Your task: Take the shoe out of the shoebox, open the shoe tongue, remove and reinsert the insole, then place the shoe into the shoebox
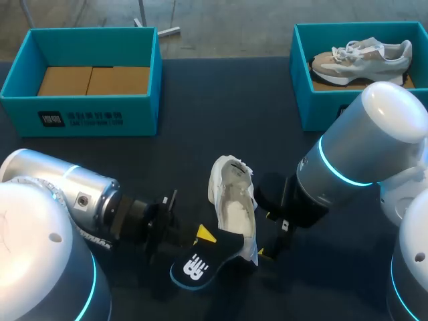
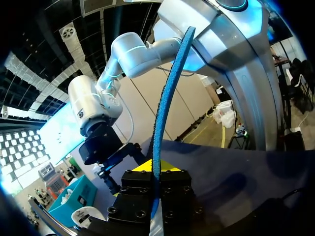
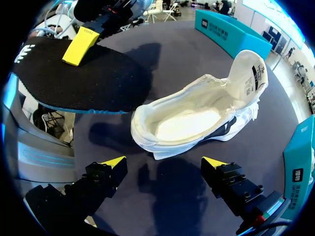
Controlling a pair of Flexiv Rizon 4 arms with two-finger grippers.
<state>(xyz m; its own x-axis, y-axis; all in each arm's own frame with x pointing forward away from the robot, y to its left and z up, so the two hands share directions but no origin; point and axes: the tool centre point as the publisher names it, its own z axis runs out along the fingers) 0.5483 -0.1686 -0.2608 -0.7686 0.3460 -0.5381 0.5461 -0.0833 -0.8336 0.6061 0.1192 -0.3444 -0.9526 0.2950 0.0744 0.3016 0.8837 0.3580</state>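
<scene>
While one shoebox [image 1: 319, 107] holds a shoe [image 1: 361, 59], another shoebox [image 1: 140, 117] holds cardboard [image 1: 93, 80].

- Shoe [image 1: 233, 200] on the table, mid-table, between my grippers.
- Insole [image 1: 200, 264] in my left gripper [image 1: 204, 235], in front of the shoe.
- Right gripper [image 1: 266, 234] just right of the shoe.
- Left shoebox [image 1: 83, 110] back left, right shoebox [image 1: 301, 87] back right with a second shoe [image 1: 364, 59] inside.

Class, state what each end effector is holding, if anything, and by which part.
Left end effector pinches the insole by an edge about midway along its length. Right end effector is open, holding nothing.
</scene>
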